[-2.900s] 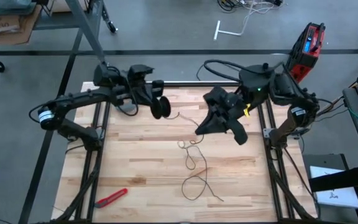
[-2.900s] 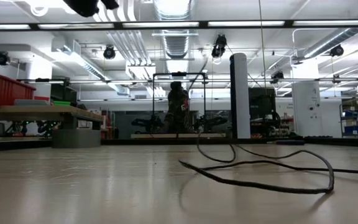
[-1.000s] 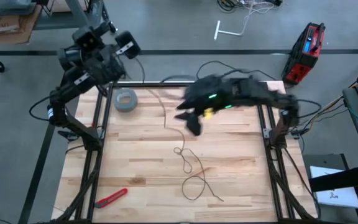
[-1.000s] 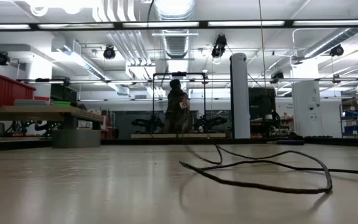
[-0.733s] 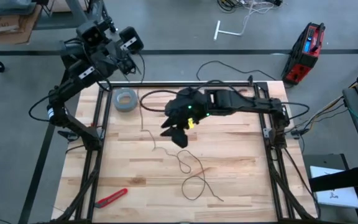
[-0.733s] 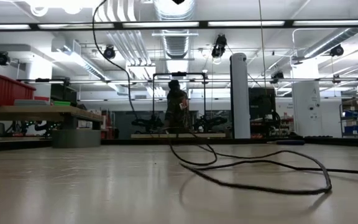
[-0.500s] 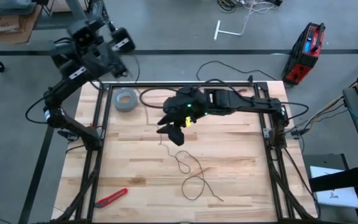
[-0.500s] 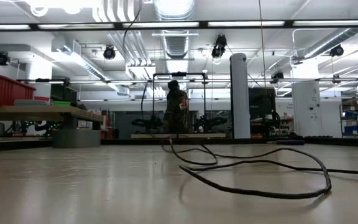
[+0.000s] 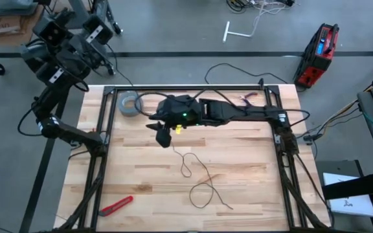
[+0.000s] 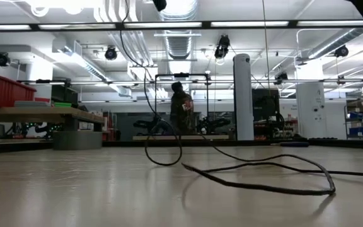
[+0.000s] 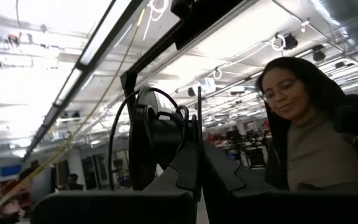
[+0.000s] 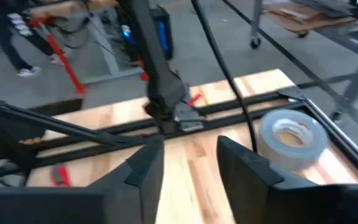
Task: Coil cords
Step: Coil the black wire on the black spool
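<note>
The thin black cord (image 9: 188,165) lies in loose loops on the wooden table (image 9: 251,175). One strand (image 10: 145,82) rises off the table toward its far left. Its small black reel (image 11: 149,140) is in my left gripper (image 11: 199,134), which is raised beyond the table's far-left corner (image 9: 90,35). My right gripper (image 9: 162,134) hovers open over the table's far left part, near the grey tape roll (image 9: 129,103). In the right wrist view the cord (image 12: 225,68) runs past one finger (image 12: 244,165). My left gripper is shut on the round reel, its two fingers (image 11: 191,162) closed against the reel's side (image 11: 178,134). The reel is lifted clear, high above the floor beside the table, and the cord trails from it. My right gripper: I cannot tell whether it touches the cord that passes its finger.
A red-handled tool (image 9: 115,206) lies near the table's front left corner. A red box (image 9: 319,46) stands on the floor off the far right. A person (image 11: 303,124) shows in the left wrist view. Bare wood shows on the table's right half.
My left gripper has swung up and away past the table's far-left corner with the reel. My right gripper has gone toward the table's left edge. The cord's far part has been drawn up and leftward, while its near loops stay on the table.
</note>
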`<state>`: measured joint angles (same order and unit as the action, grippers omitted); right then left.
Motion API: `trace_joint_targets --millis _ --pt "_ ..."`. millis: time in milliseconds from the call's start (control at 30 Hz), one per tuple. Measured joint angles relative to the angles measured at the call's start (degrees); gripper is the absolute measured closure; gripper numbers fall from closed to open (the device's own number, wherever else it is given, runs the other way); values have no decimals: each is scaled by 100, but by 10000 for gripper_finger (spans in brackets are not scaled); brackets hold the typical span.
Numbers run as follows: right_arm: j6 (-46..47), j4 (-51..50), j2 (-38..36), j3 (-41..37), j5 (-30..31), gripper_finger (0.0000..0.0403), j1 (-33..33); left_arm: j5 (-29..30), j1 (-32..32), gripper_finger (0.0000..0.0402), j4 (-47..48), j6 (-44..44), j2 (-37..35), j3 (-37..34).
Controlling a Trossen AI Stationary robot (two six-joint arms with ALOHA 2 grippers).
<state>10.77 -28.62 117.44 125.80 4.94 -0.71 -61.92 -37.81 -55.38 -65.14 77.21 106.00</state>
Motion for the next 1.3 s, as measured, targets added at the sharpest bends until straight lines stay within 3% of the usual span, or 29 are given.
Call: trace_joint_targets --millis 200,333,467,633,867,1167,1300 --pt "-621 63 -223 0 -33 352 -61 -22 -46 401 197 120 19 -4" --pt "-931 -57 -452 2 -28 373 -170 -317 -299 401 816 317 19 -39" --pt "-773 -453 -634 4 82 348 -239 -614 -596 401 1193 347 9 -54" --pt "-434 -756 -680 9 285 282 -238 -624 -635 401 1182 489 -11 -92" --pt "-475 -480 -637 9 297 206 -232 -624 -635 401 1175 582 -18 -114" --pt "-473 295 -191 9 414 176 -79 -490 -633 401 1178 621 -18 -114" --pt "-287 441 -9 5 793 176 -15 -399 -626 401 1178 687 -18 -114"
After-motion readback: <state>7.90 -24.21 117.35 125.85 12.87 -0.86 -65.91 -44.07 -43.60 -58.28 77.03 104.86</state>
